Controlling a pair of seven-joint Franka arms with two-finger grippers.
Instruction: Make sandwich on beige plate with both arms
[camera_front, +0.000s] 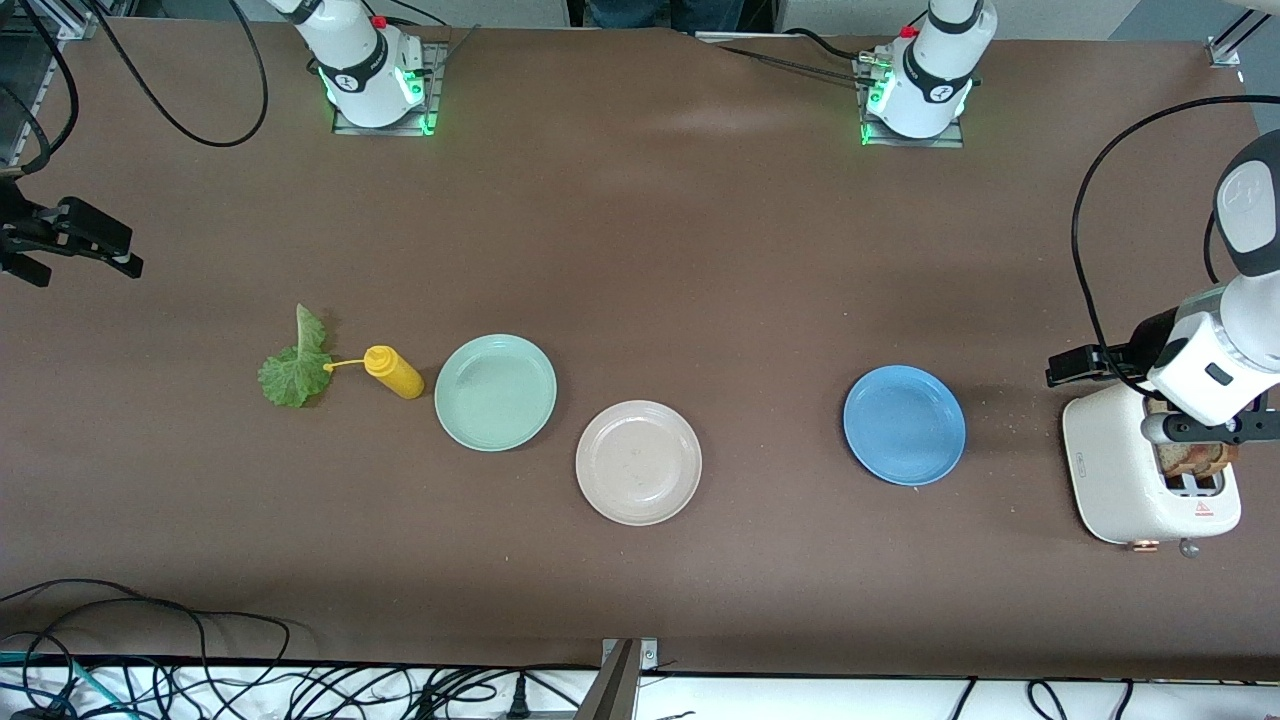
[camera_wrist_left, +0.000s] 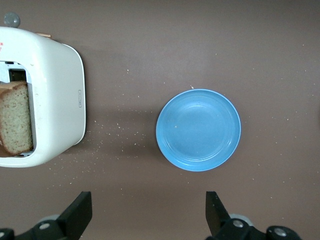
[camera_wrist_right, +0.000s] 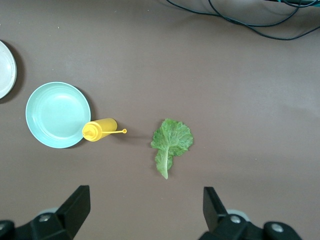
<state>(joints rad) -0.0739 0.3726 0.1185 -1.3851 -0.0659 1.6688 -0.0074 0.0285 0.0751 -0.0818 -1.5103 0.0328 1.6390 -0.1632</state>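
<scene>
The beige plate (camera_front: 638, 462) lies bare near the middle of the table; its rim shows in the right wrist view (camera_wrist_right: 6, 70). A green lettuce leaf (camera_front: 293, 365) (camera_wrist_right: 171, 140) lies flat toward the right arm's end. A slice of brown bread (camera_front: 1190, 458) (camera_wrist_left: 17, 120) stands in a white toaster (camera_front: 1110, 470) (camera_wrist_left: 57, 100) at the left arm's end. My left gripper (camera_front: 1215, 428) (camera_wrist_left: 146, 220) is open and empty, high over the table by the toaster. My right gripper (camera_front: 75, 250) (camera_wrist_right: 145, 220) is open and empty, high over the table's end past the lettuce.
A yellow squeeze bottle (camera_front: 395, 372) (camera_wrist_right: 99, 130) lies on its side between the lettuce and a mint green plate (camera_front: 495, 392) (camera_wrist_right: 57, 115). A blue plate (camera_front: 904, 425) (camera_wrist_left: 198, 130) lies between the beige plate and the toaster. Crumbs lie around the toaster.
</scene>
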